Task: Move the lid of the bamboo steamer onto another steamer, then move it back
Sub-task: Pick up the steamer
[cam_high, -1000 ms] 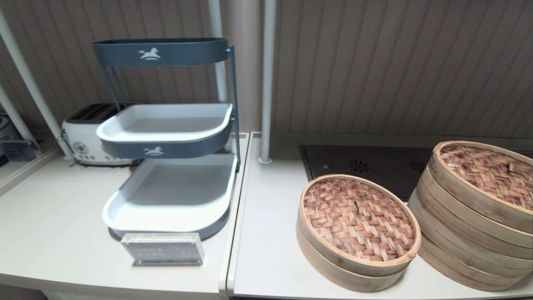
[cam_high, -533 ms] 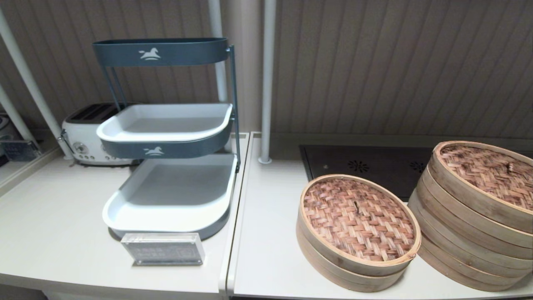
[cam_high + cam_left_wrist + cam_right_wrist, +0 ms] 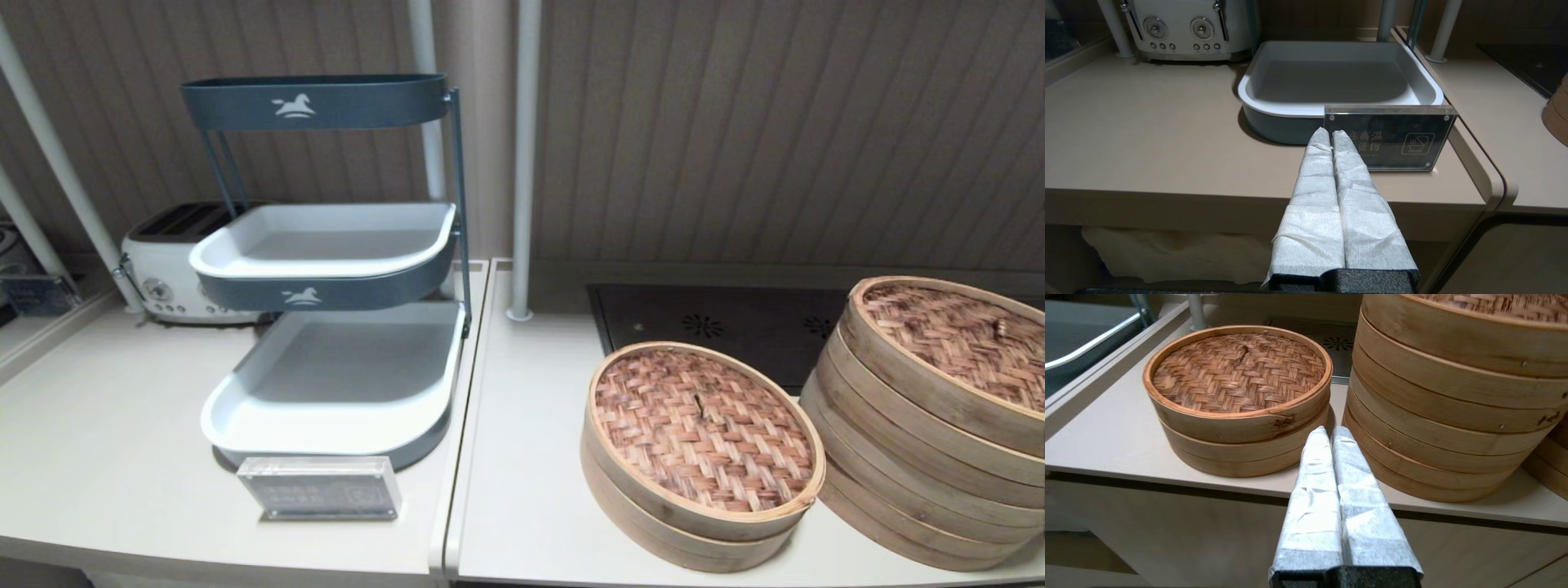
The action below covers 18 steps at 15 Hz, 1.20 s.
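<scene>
The bamboo steamer lid (image 3: 702,429), reddish-brown weave with a thin dark loop at its centre, sits on a low steamer base (image 3: 653,527) at the counter's front right. Just right of it stands the tall stacked steamer (image 3: 906,465), topped by a similar woven lid with a pale knob (image 3: 999,327). Neither gripper shows in the head view. My right gripper (image 3: 1329,430) is shut and empty, in front of the counter edge, pointing at the gap between the lid (image 3: 1237,371) and the tall steamer (image 3: 1445,416). My left gripper (image 3: 1331,132) is shut and empty, before the left counter.
A three-tier tray rack (image 3: 335,412) stands on the left counter with an acrylic sign (image 3: 318,487) in front and a toaster (image 3: 163,269) behind. A black cooktop (image 3: 718,327) lies behind the steamers. Another bamboo tier (image 3: 1551,473) shows beyond the tall stack.
</scene>
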Tool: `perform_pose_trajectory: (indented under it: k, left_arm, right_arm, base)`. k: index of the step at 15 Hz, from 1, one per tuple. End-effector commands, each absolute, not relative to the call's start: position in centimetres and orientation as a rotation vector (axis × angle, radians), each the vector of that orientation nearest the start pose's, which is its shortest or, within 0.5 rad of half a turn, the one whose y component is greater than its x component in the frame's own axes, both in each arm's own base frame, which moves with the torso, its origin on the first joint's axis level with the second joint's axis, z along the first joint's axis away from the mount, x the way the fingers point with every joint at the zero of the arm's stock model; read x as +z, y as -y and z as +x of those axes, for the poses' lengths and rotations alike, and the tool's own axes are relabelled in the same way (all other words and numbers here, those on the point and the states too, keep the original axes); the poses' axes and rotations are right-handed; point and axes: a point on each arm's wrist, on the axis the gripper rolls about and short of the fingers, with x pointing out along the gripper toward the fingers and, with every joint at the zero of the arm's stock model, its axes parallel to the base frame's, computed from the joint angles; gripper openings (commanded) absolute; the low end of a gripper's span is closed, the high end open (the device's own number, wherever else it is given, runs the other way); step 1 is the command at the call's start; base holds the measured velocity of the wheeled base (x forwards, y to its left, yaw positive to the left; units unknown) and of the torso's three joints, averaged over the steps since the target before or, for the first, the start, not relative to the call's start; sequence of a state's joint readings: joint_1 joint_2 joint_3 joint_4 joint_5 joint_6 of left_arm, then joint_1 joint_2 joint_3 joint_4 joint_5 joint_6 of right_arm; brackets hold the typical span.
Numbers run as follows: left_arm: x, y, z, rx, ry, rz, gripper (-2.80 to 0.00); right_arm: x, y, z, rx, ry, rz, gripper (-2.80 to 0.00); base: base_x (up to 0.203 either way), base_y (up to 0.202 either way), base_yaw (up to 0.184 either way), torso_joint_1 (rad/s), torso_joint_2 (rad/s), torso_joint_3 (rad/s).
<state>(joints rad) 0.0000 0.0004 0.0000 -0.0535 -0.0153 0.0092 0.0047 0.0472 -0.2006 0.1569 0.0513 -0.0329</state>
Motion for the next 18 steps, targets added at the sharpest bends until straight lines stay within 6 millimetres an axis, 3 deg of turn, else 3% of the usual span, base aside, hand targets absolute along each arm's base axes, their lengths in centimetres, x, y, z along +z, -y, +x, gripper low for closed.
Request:
perform_pose_trajectory:
  k: [1,3,5,7,10,12,15,18]
  left_arm:
    - [7.3,0.0,-2.1,-0.015,0.026,0.009,-2.8]
    - [7.3,0.0,-2.1,-0.015,0.026,0.009,-2.8]
    - [7.3,0.0,-2.1,-0.015,0.028,0.009,-2.8]
    - [7.3,0.0,-2.1,-0.015,0.026,0.009,-2.8]
    - [7.3,0.0,-2.1,-0.015,0.027,0.009,-2.8]
    - [7.3,0.0,-2.1,-0.015,0.027,0.009,-2.8]
    - [7.3,0.0,-2.1,-0.015,0.027,0.009,-2.8]
    - [7.3,0.0,-2.1,-0.015,0.026,0.009,-2.8]
  right_arm:
    - [14.4,-0.1,-3.3,0.07,-0.039,-0.029,-2.8]
    - [17.5,-0.2,-2.2,0.084,-0.075,-0.024,-2.8]
    - [20.8,-0.2,0.1,0.09,-0.135,-0.009,-2.8]
    - [24.3,-0.2,3.8,0.091,-0.21,0.031,-2.8]
    - [27.9,-0.3,10.1,0.087,-0.326,0.078,-2.8]
    - [29.0,-0.5,13.0,0.09,-0.39,0.095,-2.8]
    - [28.0,-1.2,18.9,0.106,-0.584,0.118,-2.8]
    - [27.3,-2.5,23.6,0.12,-0.72,0.154,-2.8]
  base:
    - [0.0,0.0,0.0,0.0,0.0,0.0]
    - [0.0,0.0,0.0,0.0,0.0,0.0]
    - [0.0,0.0,0.0,0.0,0.0,0.0]
    - [0.0,0.0,0.0,0.0,0.0,0.0]
    - [0.0,0.0,0.0,0.0,0.0,0.0]
    - [0.0,0.0,0.0,0.0,0.0,0.0]
    - [0.0,0.0,0.0,0.0,0.0,0.0]
    - [0.0,0.0,0.0,0.0,0.0,0.0]
